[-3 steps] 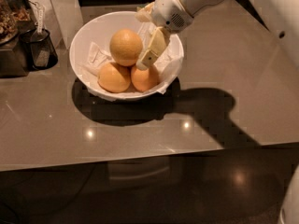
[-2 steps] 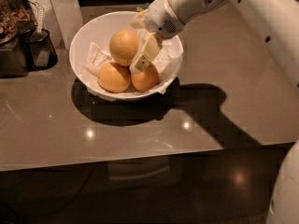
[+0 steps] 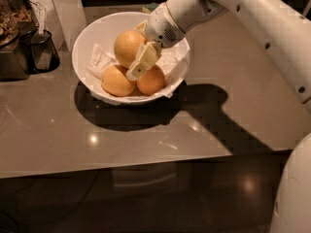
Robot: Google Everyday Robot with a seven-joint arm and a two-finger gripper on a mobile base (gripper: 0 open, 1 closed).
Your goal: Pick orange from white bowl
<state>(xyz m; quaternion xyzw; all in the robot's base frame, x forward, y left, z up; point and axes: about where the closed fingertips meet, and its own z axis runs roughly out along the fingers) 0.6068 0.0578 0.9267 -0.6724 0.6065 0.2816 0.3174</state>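
We judge the pick as begun but unfinished: the orange [image 3: 127, 46] sits in the white bowl [image 3: 92, 33], perched on top of two deeper-coloured fruits [image 3: 116, 80], not yet lifted. The gripper [image 3: 137, 52] is down inside the bowl at the orange's right side, jaws spread, with one of its fingers [image 3: 142, 62] wedged between the orange and the fruit below. The other shows just behind the orange. We see no firm pinch. What is left is closing and lifting out. Crumpled paper [image 3: 99, 59] lines the bowl, which stands on the table [image 3: 146, 130].
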